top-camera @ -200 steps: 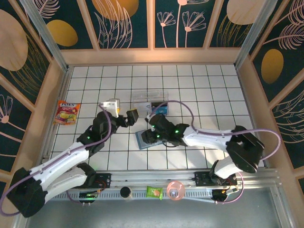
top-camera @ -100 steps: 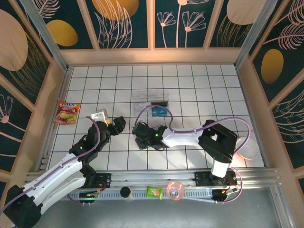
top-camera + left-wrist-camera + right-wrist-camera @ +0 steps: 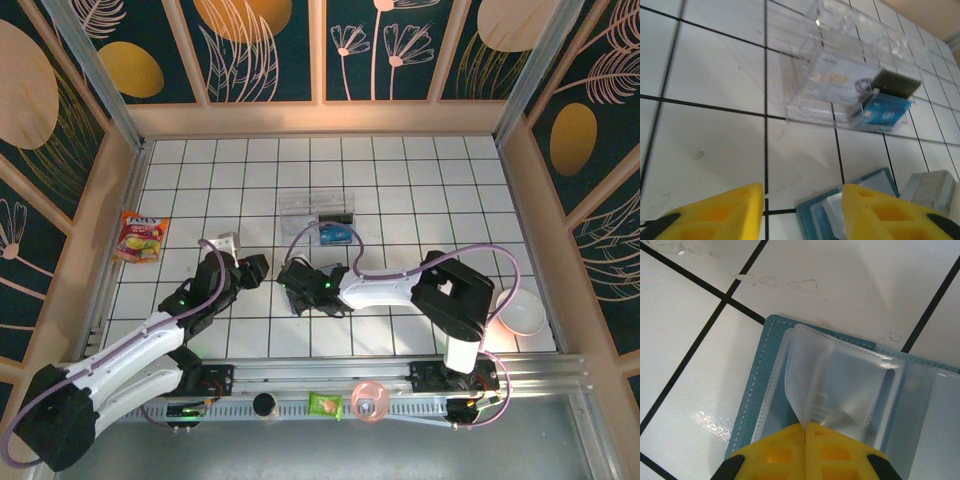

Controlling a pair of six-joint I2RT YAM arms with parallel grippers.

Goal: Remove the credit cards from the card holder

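Now, right jaws: the right gripper point(image 3: 805, 426) has gone from part-open to clenched, pinching a clear sleeve point(image 3: 840, 385) of the card holder point(image 3: 757, 390).
Left jaws: the left gripper point(image 3: 802, 200) has narrowed from wide but is released, with nothing between.
Card holder: lying open near the middle of the desk point(image 3: 420, 180), at 3 o'clock from the left gripper.
Blue credit card point(image 3: 882, 111): in the clear tray point(image 3: 825, 75), at 12 o'clock from the holder.
Meaning: the grip looks set on plastic, not clearly on a card — extraction not yet under way.
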